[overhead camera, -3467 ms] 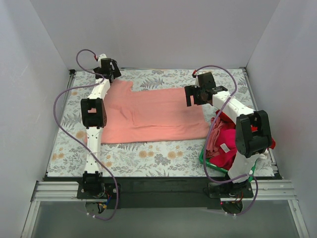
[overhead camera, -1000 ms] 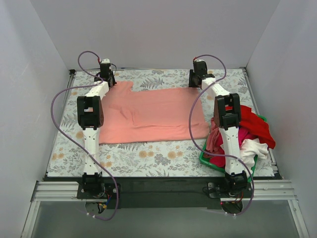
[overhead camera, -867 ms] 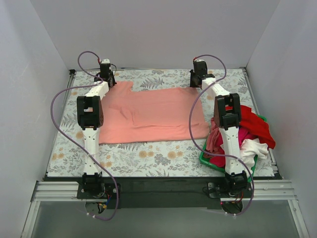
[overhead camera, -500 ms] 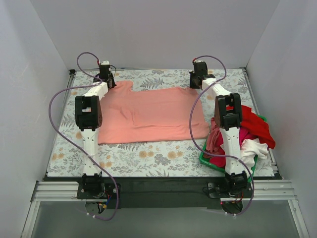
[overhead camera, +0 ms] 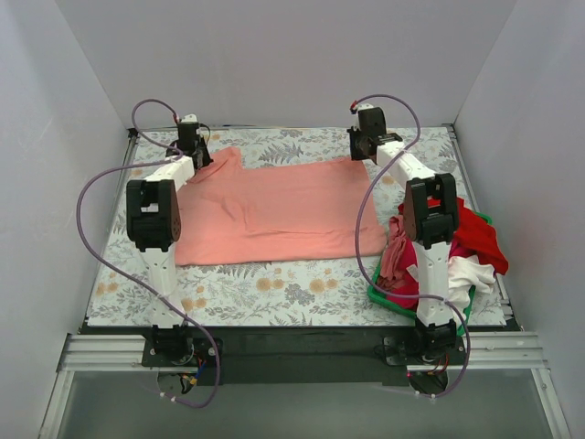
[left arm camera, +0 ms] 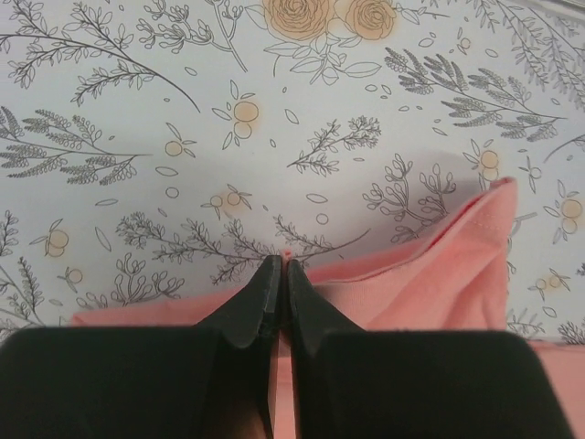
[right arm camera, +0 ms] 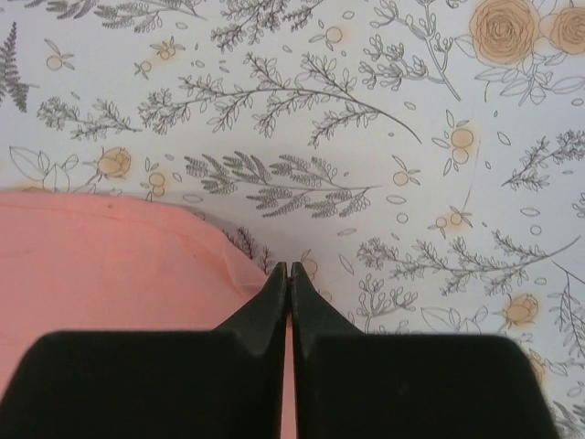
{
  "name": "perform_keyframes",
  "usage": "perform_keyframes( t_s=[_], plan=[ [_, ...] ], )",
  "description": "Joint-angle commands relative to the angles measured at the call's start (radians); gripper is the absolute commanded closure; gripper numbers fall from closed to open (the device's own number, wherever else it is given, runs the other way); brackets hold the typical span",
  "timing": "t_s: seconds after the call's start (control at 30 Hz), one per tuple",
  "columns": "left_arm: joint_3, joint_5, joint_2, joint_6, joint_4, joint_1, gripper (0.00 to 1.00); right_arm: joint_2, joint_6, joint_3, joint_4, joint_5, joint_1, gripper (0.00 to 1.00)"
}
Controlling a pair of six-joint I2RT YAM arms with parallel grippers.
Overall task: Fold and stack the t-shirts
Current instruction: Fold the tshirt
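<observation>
A salmon-pink t-shirt [overhead camera: 274,210] lies spread flat across the middle of the floral table cover. My left gripper [overhead camera: 191,149] is at the shirt's far left corner, shut on its edge; in the left wrist view the black fingertips [left arm camera: 282,266] pinch pink cloth [left arm camera: 439,283]. At the far right corner, my right gripper [overhead camera: 366,149] is shut as well. The right wrist view shows that gripper [right arm camera: 289,271] with the pink hem [right arm camera: 110,265] drawn into it. Red [overhead camera: 475,233], magenta [overhead camera: 413,274] and white [overhead camera: 466,273] t-shirts are heaped in the basket.
A green plastic basket [overhead camera: 377,294] stands at the near right, beside the right arm's base. Grey walls close in the table on the left, back and right. Purple cables loop from both arms over the table's sides.
My right gripper has shut on the shirt's far right corner. The left gripper has risen slightly, the right one has come down slightly, and the left arm has moved a little toward the near side with the cloth.
</observation>
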Motion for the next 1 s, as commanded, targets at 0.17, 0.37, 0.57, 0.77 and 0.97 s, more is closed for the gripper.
perform_keyframes(
  t_s=[0.17,0.37,0.57,0.77,0.97],
  plan=[
    [-0.209,0.014,-0.234,-0.039,0.111,-0.006,1.0,-0.168,-0.03,-0.185,0.053,-0.004,0.015,0.99],
    [-0.338,-0.003,-0.36,-0.087,0.148,-0.006,1.0,-0.262,-0.018,-0.305,0.091,0.013,0.016,0.99],
    [-0.435,-0.02,-0.455,-0.148,0.149,-0.006,1.0,-0.342,-0.005,-0.411,0.109,0.019,0.018,0.99],
    [-0.541,-0.083,-0.576,-0.182,0.148,-0.006,1.0,-0.434,-0.016,-0.5,0.114,0.05,0.016,0.99],
    [-0.622,-0.109,-0.69,-0.234,0.148,-0.006,1.0,-0.483,-0.022,-0.549,0.114,0.048,0.016,0.99]
  ],
)
